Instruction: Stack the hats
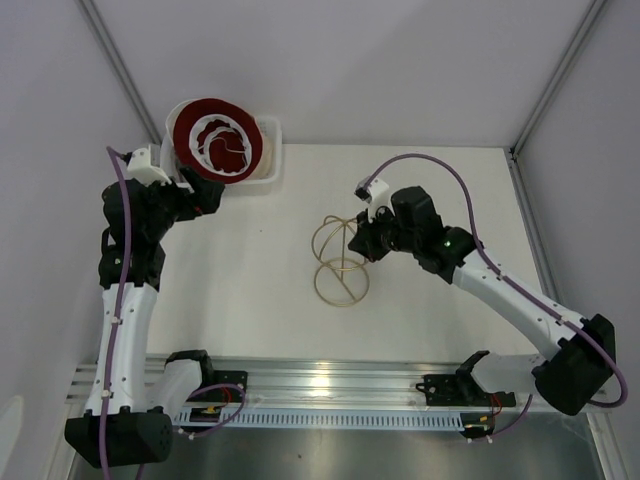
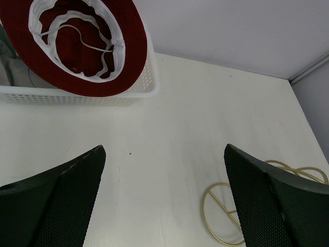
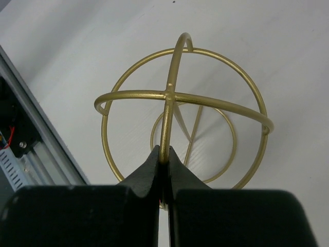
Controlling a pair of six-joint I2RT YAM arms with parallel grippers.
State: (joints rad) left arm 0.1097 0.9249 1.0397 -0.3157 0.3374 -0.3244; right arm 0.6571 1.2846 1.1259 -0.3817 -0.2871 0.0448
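Observation:
A dark red hat (image 1: 218,139) with a white lining lies upside down on top of the white mesh basket (image 1: 270,160) at the back left; it also shows in the left wrist view (image 2: 82,46). A bit of grey fabric (image 2: 10,62) shows inside the basket under it; a beige hat shows in part beside the red one. My left gripper (image 1: 205,195) is open and empty, just in front of the basket. My right gripper (image 1: 368,238) is shut on a rod of the gold wire stand (image 1: 338,262), seen close in the right wrist view (image 3: 180,98).
The gold wire stand rests on the white table (image 1: 260,280) near the middle; its round base (image 2: 221,216) shows in the left wrist view. A metal rail (image 1: 340,385) runs along the near edge. Walls close the left and right sides.

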